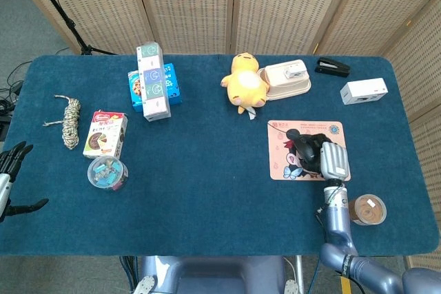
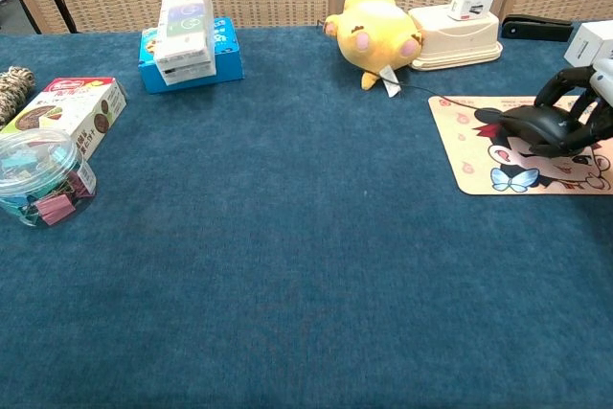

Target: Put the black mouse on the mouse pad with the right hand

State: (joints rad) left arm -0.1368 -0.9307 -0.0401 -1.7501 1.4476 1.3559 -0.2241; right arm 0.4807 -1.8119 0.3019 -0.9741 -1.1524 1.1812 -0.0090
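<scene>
Mouse [image 2: 533, 127] hangs just over pad [image 2: 460, 162] mid, right hand [image 1: 331, 160] fingers [image 2: 575, 77] clamped round it; only lowering it and letting go left, I reckon.

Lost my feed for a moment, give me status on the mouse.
Right hand grips black mouse, mouse still being lowered over mouse pad. Left hand open, off table edge. Nothing in the way.
</scene>
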